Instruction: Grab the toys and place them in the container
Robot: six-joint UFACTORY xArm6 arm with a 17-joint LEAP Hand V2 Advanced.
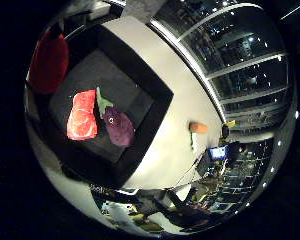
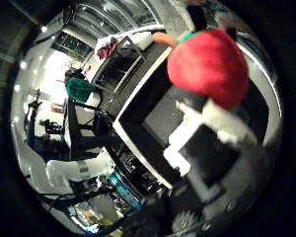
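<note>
A white table [image 1: 165, 150] in a dim room lined with tall windows is seen from the palm of a robot hand, with a black square container [image 1: 155, 97] set on it. Two toys are already lodged side by side on the container's floor: a red slab of toy meat [image 1: 82, 115] and, touching it, a purple toy eggplant [image 1: 117, 126] with a green stem. An orange toy carrot [image 1: 198, 127] is left out on the bare table, well apart from the container's wall.

A round red plush toy with a green top [image 2: 209, 64] is shown gripped in the hand [image 2: 207, 123], white and black fingers [image 2: 222, 123] being curled against its underside. The toy is held above the container, near one of its edges.

The step in hand is judged to be the delivery of the red toy. The next move would call for the load to be carried clear of the black rim and over open floor beside the meat, then for the fingers to be eased apart. The carrot would remain to be fetched.
</note>
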